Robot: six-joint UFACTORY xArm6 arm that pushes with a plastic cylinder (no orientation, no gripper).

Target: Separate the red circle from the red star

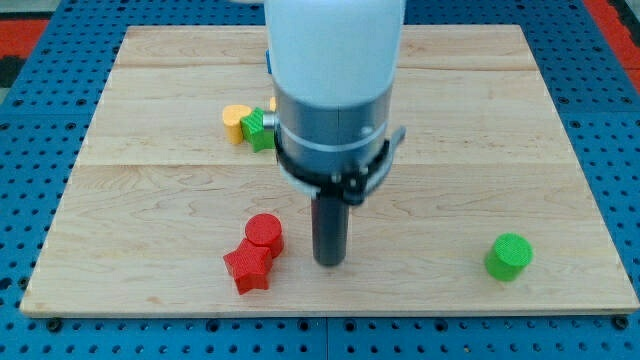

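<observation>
— One view only is on hand, the camera view. What is recorded near the board's bottom edge?

— Two red blocks, left of the middle. The red circle (264, 233) is set touching the red star (248, 267), the star lying below and slightly toward the bottom-left corner.

— And the rod?

— My tip (329, 262) is seen just beside the red circle, on the view's right, apart from it. No gripper is fitted, so no jaw state can be noted; nothing is held.

— Other blocks?

— A green cylinder (509, 256) is logged near the bottom-right corner, well apart. A yellow block (236, 121) and a green block (259, 130) are noted touching, toward the top edge, partly hidden by the arm (335, 90). The wooden board (500, 120) is laid on a blue pegboard (30, 120).
</observation>
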